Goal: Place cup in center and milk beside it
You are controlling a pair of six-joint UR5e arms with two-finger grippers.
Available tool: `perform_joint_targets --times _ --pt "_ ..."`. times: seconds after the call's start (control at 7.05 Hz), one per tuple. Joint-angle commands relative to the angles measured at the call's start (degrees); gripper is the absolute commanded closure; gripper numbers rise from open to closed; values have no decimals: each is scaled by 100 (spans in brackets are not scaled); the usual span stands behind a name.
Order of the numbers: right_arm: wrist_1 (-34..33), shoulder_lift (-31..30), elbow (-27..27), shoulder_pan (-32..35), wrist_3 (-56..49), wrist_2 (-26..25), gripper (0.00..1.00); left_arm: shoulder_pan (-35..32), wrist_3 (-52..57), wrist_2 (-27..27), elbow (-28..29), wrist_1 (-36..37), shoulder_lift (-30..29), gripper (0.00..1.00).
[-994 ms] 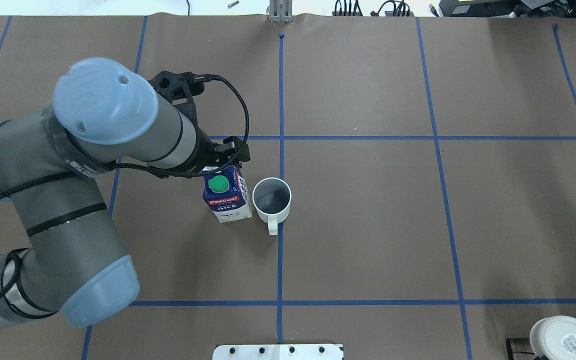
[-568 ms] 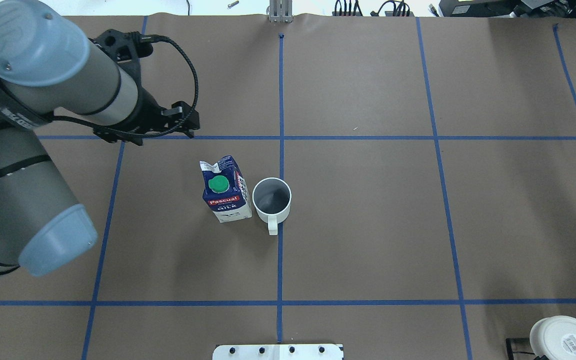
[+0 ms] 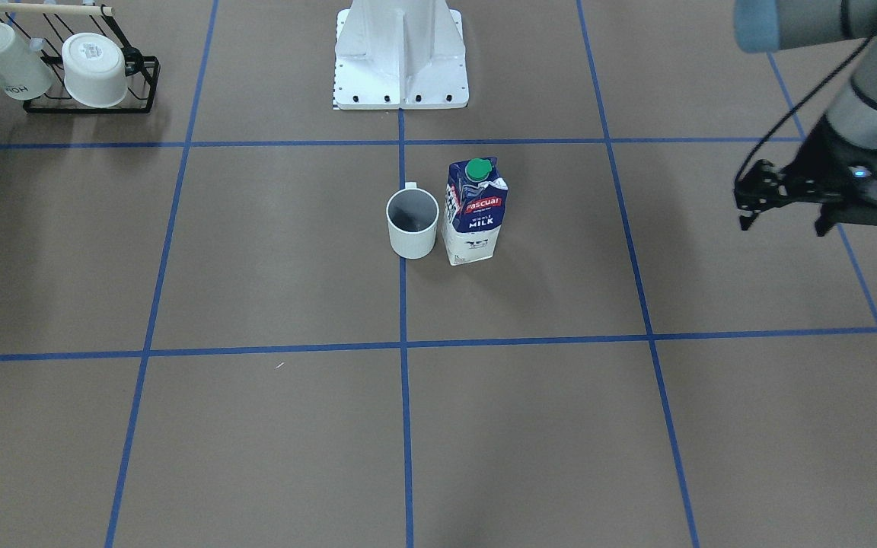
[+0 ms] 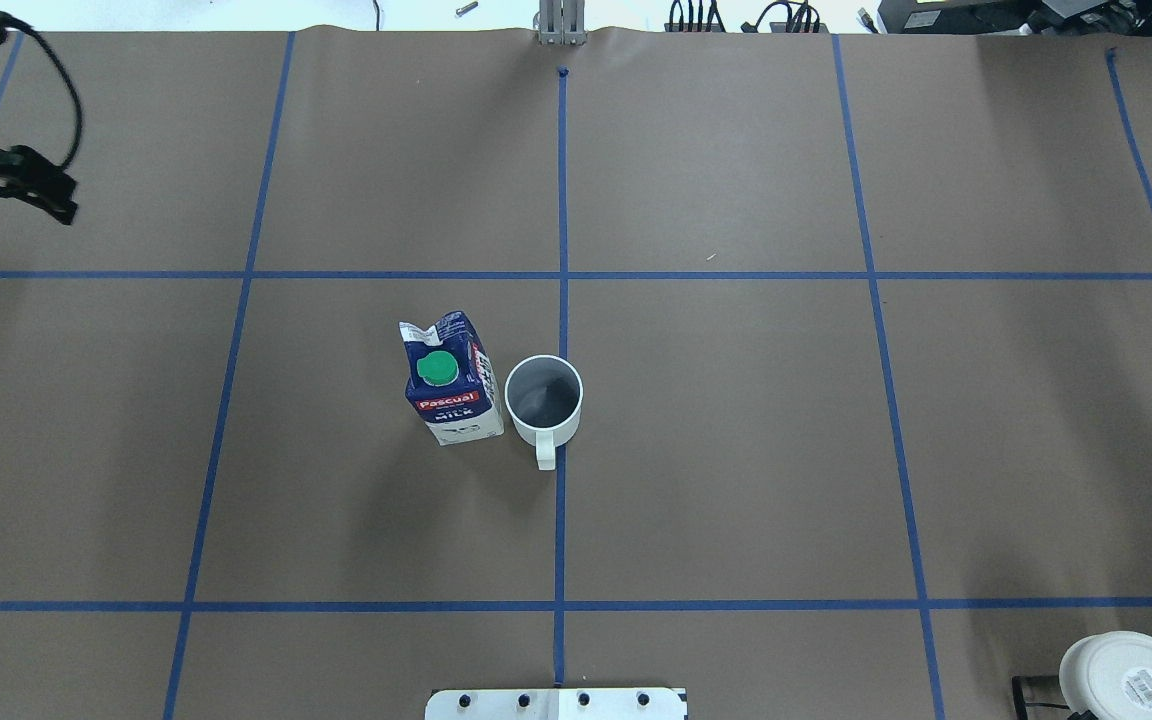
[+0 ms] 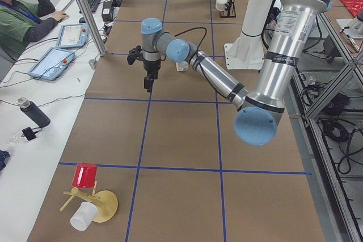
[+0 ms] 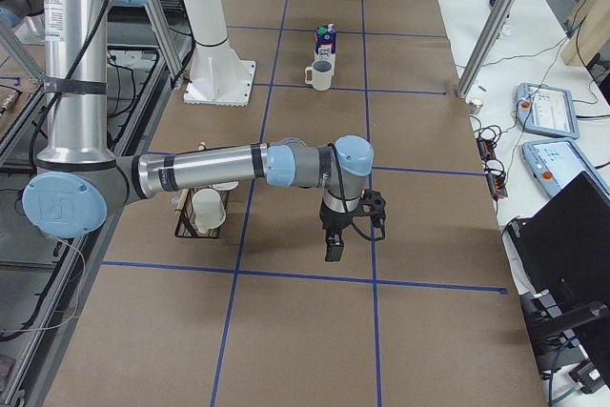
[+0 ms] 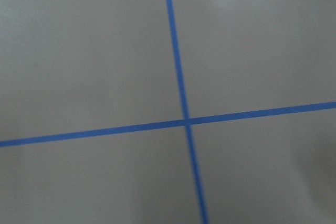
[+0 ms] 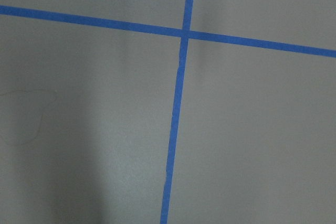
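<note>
The cup (image 4: 543, 397) stood upright on the center (image 4: 561, 330) of the brown surface, its rim overlapping the straight blue tape line that runs there. Its handle (image 4: 545, 458) pointed back towards my base and lay right over that line. The dark grey inside showed up at the overhead camera.

The milk (image 4: 448, 385) stood upright just beside the cup, on the cup's side nearer my left arm, green cap on top. I could not tell whether the two were touching.

My left claw (image 3: 782, 226) hung well apart from the cup, off past the milk and above a tape line. Its fingers were spread, with nothing between them. Its wrist camera saw only brown paper and a crossing of blue tape.

My right claw (image 6: 334, 247) was far from the cup too, on the side away from the milk, pointing down above the paper. It showed in the side cameras, and its fingers were wide apart. Its own camera also saw only paper and a tape crossing.

A black wire rack (image 3: 88, 106) sat well apart from the cup, nearer my base than my right claw. It held a white tub (image 3: 94, 70) and a translucent cup (image 3: 4, 61).
</note>
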Motion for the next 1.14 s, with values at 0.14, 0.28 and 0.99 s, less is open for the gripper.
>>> perform_joint_targets --times 0.14,0.28,0.99 --pt "8 0 -7 0 0 0 0 -1615 2537 -353 744 -14 782 1" --pt "-1 -9 -7 0 0 0 0 -1881 2988 -353 823 -14 1036 1" --pt "8 -9 2 0 0 0 0 -2138 3248 -397 1273 -934 1961 1"
